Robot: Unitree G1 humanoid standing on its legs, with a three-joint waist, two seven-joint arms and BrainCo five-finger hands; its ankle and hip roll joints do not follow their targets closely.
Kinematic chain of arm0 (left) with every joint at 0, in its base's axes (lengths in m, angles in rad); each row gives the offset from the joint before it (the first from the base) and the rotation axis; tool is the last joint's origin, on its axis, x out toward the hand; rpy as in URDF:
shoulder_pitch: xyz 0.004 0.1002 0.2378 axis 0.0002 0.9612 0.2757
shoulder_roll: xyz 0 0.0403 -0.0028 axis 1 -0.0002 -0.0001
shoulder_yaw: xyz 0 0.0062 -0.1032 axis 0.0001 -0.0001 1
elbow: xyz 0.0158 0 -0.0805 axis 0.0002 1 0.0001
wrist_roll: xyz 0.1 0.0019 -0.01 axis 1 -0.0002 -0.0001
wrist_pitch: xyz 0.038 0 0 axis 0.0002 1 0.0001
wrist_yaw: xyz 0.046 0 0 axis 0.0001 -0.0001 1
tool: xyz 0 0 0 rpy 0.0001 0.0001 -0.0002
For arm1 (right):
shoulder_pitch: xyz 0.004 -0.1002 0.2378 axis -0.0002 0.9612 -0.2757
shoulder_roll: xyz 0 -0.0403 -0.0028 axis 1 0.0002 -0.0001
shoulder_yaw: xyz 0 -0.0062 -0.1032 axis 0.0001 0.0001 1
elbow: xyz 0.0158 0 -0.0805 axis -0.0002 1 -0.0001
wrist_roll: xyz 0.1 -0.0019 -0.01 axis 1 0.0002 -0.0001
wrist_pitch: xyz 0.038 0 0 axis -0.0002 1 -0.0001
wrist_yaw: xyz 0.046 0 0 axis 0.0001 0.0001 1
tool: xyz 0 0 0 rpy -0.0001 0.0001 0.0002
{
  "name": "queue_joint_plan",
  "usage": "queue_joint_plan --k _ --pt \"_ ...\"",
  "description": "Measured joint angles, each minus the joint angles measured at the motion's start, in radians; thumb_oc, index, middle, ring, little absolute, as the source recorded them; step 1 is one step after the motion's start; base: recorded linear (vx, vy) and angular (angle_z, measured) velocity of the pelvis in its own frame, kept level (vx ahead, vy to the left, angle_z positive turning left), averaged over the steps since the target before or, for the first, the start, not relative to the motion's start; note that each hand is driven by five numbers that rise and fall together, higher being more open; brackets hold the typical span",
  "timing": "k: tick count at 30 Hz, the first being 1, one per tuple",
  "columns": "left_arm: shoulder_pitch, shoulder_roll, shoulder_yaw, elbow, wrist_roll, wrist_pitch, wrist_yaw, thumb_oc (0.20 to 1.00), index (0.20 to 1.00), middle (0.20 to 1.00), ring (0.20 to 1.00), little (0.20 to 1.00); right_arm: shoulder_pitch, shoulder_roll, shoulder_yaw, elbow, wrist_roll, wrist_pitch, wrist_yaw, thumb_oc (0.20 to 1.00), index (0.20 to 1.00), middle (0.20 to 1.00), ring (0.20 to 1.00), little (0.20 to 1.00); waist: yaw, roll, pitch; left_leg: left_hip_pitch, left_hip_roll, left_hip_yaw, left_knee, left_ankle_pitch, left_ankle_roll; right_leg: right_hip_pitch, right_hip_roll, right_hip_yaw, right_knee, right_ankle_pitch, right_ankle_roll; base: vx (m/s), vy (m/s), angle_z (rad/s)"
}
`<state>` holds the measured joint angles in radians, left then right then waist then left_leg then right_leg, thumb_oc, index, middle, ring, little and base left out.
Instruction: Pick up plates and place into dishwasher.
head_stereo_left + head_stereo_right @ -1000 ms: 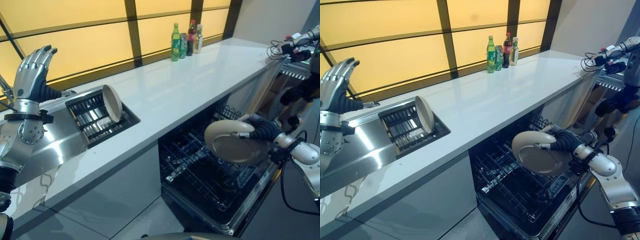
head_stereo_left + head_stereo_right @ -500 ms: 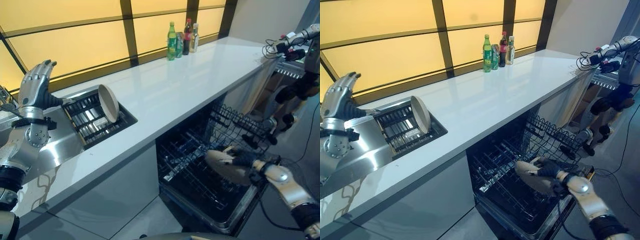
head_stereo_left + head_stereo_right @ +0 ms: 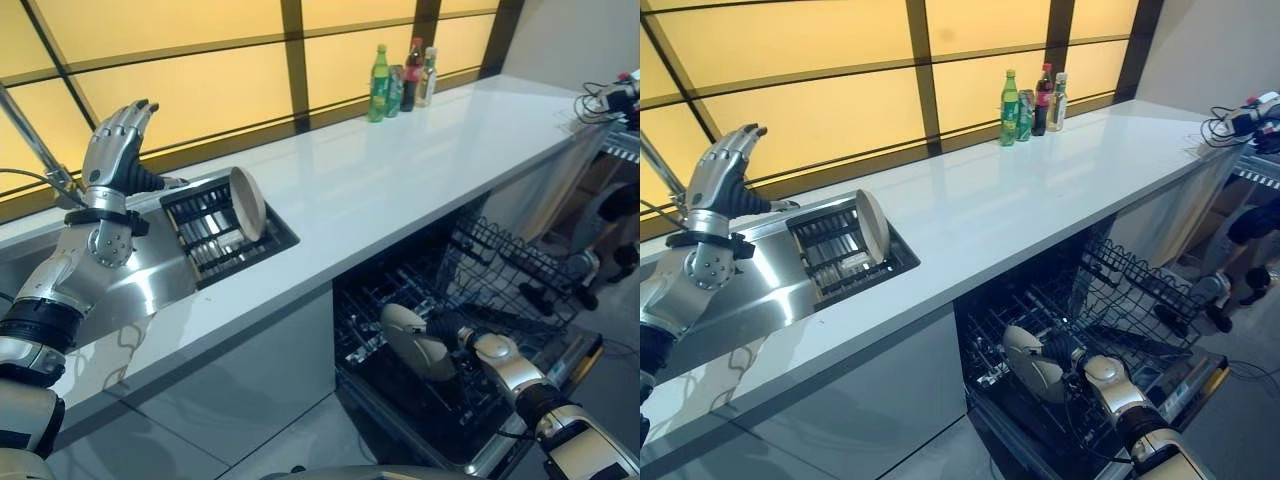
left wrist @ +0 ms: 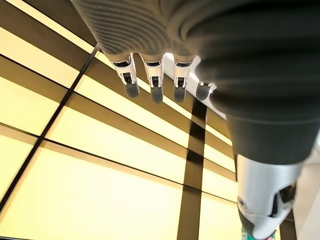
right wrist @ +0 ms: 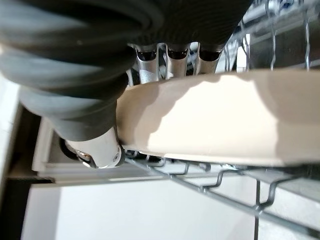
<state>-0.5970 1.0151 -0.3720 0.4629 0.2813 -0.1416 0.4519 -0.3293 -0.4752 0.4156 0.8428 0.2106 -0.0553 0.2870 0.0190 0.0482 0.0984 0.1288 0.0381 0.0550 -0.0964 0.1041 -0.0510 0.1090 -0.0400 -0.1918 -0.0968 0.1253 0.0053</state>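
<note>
A beige plate [image 3: 415, 343] stands on edge in the lower rack [image 3: 470, 420] of the open dishwasher, with my right hand [image 3: 452, 331] gripping its rim. Up close in the right wrist view, the plate [image 5: 210, 117] rests against the rack wires [image 5: 215, 182] and my right hand [image 5: 95, 145] is pinched on it, thumb on one face, fingers behind. A second beige plate [image 3: 248, 203] leans upright in the drying rack [image 3: 215, 235] sunk into the counter. My left hand [image 3: 113, 140] is raised beside the sink with straight fingers [image 4: 152, 80], holding nothing.
The white counter [image 3: 400, 170] runs along the yellow windows, with bottles [image 3: 379, 70] and a can at the far end. The dishwasher's upper rack [image 3: 520, 270] is pulled out at the right. A steel sink surround [image 3: 150, 290] lies near my left arm.
My right hand has carried the plate down and left, deeper into the lower rack, and the plate now stands on edge. The camera has shifted. The left hand stays raised.
</note>
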Motion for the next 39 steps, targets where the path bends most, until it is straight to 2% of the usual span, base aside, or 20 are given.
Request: queue_joint_plan --k 7,8,9,10,14,17,22,25,28,31,34,37,39 --pt "-0.03 -0.036 -0.044 -0.004 -0.002 0.001 -0.021 1.0 1.0 1.0 1.0 1.0 -0.06 0.04 0.013 0.197 -0.031 0.021 -0.017 0.2 0.2 0.2 0.2 0.2 0.029 0.016 -0.011 -0.004 0.0 -0.011 0.0 -0.002 0.005 0.002 -0.002 -0.012 0.0 -0.001 -0.002 0.0 0.025 0.05" --pt "-0.03 -0.038 -0.044 -0.004 -0.002 0.003 -0.024 1.0 1.0 1.0 1.0 1.0 -0.064 0.04 0.013 0.201 -0.046 0.023 -0.021 0.445 0.445 0.445 0.445 0.445 0.028 0.018 -0.012 -0.004 -0.001 -0.012 0.0 -0.002 0.005 0.002 -0.001 -0.013 0.0 -0.001 -0.002 0.02 0.03 0.04" --pt "-0.031 -0.038 -0.044 -0.004 -0.002 0.005 -0.03 1.0 1.0 1.0 1.0 1.0 -0.067 0.04 0.013 0.201 -0.056 0.024 -0.028 0.956 0.956 0.956 0.956 0.956 0.028 0.02 -0.014 -0.004 0.0 -0.013 0.0 -0.002 0.005 0.003 -0.001 -0.013 0.0 -0.002 -0.003 0.03 0.028 0.01" --pt "-0.033 -0.038 -0.048 -0.007 -0.001 0.01 -0.041 1.0 1.0 1.0 1.0 1.0 -0.072 0.039 0.013 0.203 -0.066 0.035 -0.036 1.0 1.0 1.0 1.0 1.0 0.028 0.022 -0.015 -0.004 0.0 -0.013 0.0 -0.002 0.005 0.003 -0.001 -0.013 0.0 -0.002 -0.003 0.03 0.031 0.01" --pt "-0.07 -0.033 -0.117 -0.012 0.007 0.023 -0.078 1.0 1.0 1.0 1.0 1.0 -0.081 0.03 0.013 0.203 -0.085 0.056 -0.064 1.0 1.0 1.0 1.0 1.0 0.027 0.028 -0.018 -0.005 0.0 -0.017 0.0 -0.002 0.004 0.003 -0.001 -0.017 0.0 -0.003 -0.005 0.03 0.031 0.03" --pt "-0.076 -0.029 -0.123 -0.014 0.022 0.031 -0.084 1.0 1.0 1.0 1.0 1.0 -0.08 0.015 0.016 0.159 -0.097 0.064 -0.086 1.0 1.0 1.0 1.0 1.0 0.022 0.03 -0.017 -0.015 -0.001 -0.02 0.0 0.001 0.001 -0.003 -0.001 -0.02 0.0 -0.004 -0.006 0.0 0.038 0.02" --pt "-0.076 -0.01 -0.123 -0.013 0.045 0.061 -0.085 1.0 1.0 1.0 1.0 1.0 -0.072 -0.139 0.02 -0.166 -0.122 0.1 -0.151 1.0 1.0 1.0 1.0 1.0 -0.006 0.049 0.004 -0.026 -0.004 -0.017 0.0 0.005 0.001 -0.019 -0.003 -0.017 0.0 -0.002 -0.006 -0.03 0.048 -0.01" --pt "-0.074 0.01 -0.117 -0.021 0.11 0.074 -0.085 1.0 1.0 1.0 1.0 1.0 -0.025 -0.255 -0.054 -0.379 -0.132 0.099 -0.171 1.0 1.0 1.0 1.0 1.0 -0.015 0.054 0.033 -0.033 -0.003 -0.006 0.0 0.005 0.001 -0.031 -0.002 -0.006 0.0 0.002 -0.003 0.0 0.068 -0.09" --pt "-0.073 0.076 -0.115 -0.032 0.181 0.089 -0.091 1.0 1.0 1.0 1.0 1.0 0.016 -0.321 -0.164 -0.489 -0.144 0.095 -0.179 1.0 1.0 1.0 1.0 1.0 -0.053 0.042 0.071 -0.036 -0.003 0.0 0.0 0.005 0.001 -0.037 -0.001 0.004 0.0 0.004 -0.001 -0.01 0.076 -0.08" --pt "-0.073 0.146 -0.109 -0.033 0.218 0.099 -0.104 1.0 1.0 1.0 1.0 1.0 0.072 -0.381 -0.288 -0.625 -0.143 0.053 -0.181 1.0 1.0 1.0 1.0 1.0 -0.084 0.035 0.124 -0.039 -0.005 0.02 0.0 0.005 0.002 -0.048 -0.001 0.031 0.0 0.009 0.005 -0.03 0.081 -0.2" --pt "-0.068 0.174 -0.081 -0.027 0.223 0.103 -0.107 1.0 1.0 1.0 1.0 1.0 0.12 -0.418 -0.385 -0.73 -0.127 -0.007 -0.174 1.0 1.0 1.0 1.0 1.0 -0.118 0.032 0.147 -0.049 -0.006 0.038 0.0 0.002 0.002 -0.067 -0.002 0.048 0.001 0.013 0.008 -0.05 0.065 -0.2" --pt "-0.069 0.184 -0.068 0.016 0.255 0.106 -0.08 1.0 1.0 1.0 1.0 1.0 0.133 -0.431 -0.429 -0.768 -0.097 -0.074 -0.169 1.0 1.0 1.0 1.0 1.0 -0.148 0.031 0.167 -0.053 -0.007 0.057 0.0 -0.001 0.002 -0.08 0.0 0.07 0.001 0.02 0.003 0.01 0.068 -0.2" --pt "-0.068 0.184 -0.068 0.036 0.256 0.11 -0.05 1.0 1.0 1.0 1.0 1.0 0.172 -0.431 -0.456 -0.79 -0.066 -0.096 -0.146 1.0 1.0 1.0 1.0 1.0 -0.16 0.031 0.172 -0.052 -0.007 0.058 0.0 -0.004 0.0 -0.082 0.0 0.074 0.001 0.019 0.003 0.03 0.068 -0.06"
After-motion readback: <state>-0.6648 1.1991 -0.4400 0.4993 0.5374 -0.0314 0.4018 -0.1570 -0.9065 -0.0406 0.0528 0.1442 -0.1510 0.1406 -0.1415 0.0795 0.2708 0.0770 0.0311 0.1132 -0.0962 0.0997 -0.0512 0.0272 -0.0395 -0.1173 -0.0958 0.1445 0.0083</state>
